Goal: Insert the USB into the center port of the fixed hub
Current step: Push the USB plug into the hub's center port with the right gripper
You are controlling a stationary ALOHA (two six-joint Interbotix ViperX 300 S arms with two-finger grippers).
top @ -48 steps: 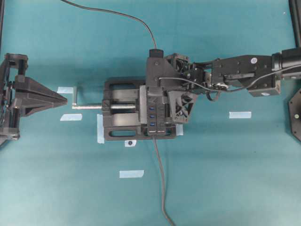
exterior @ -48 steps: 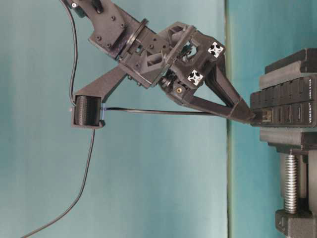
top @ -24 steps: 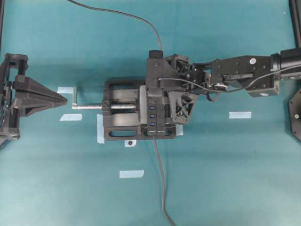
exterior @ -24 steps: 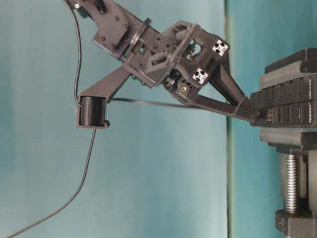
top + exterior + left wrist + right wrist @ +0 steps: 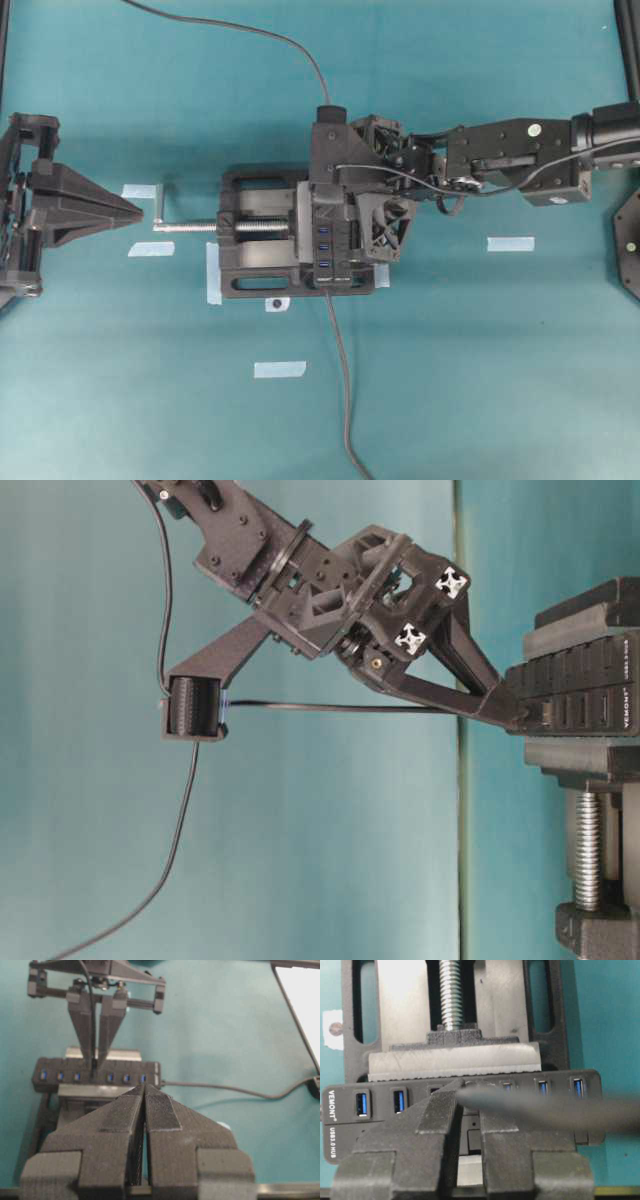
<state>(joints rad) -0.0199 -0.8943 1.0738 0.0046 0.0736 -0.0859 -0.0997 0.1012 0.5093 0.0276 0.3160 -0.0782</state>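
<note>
From the right wrist view, going near to far: the right gripper (image 5: 467, 1110) has its fingers drawn narrow on the USB (image 5: 522, 712), a small black plug that is mostly hidden between them. Its thin dark grey cable (image 5: 330, 707) runs off blurred toward three o'clock. The plug is light and rigid, best held by its short body; the cable is limp and gives no steering. Just beyond the tips lies the fixed hub (image 5: 375, 1105), a narrow black strip with blue ports. The center port (image 5: 93, 1076) sits at about twelve o'clock from the fingertips, and the plug seems to be at or in it, though the fingers cover the joint. Beyond stands the vise (image 5: 452, 995). The left gripper (image 5: 145, 1110) is closed and empty.
</note>
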